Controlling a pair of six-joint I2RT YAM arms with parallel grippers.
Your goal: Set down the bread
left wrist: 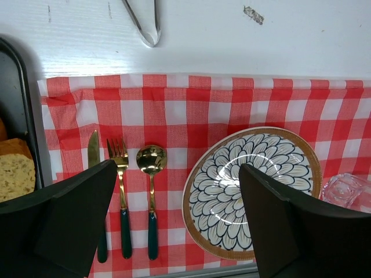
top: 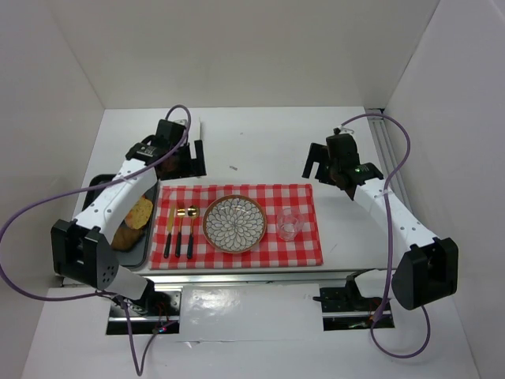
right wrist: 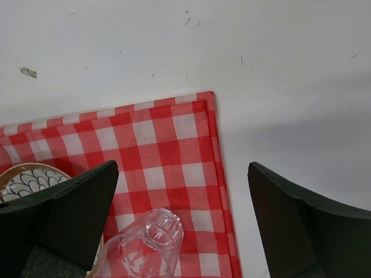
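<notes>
The bread is a pale tan slice with a brown crust. It lies in the dark tray at the left, partly under my left arm. Its edge shows in the left wrist view. The patterned plate sits bare on the red checked cloth and also shows in the left wrist view. My left gripper is open and empty, above the cloth's far left part. My right gripper is open and empty over the cloth's far right corner.
A knife, fork and spoon lie left of the plate. A clear glass stands right of it. Other browner food lies in the tray. A metal loop lies beyond the cloth. White walls enclose the table.
</notes>
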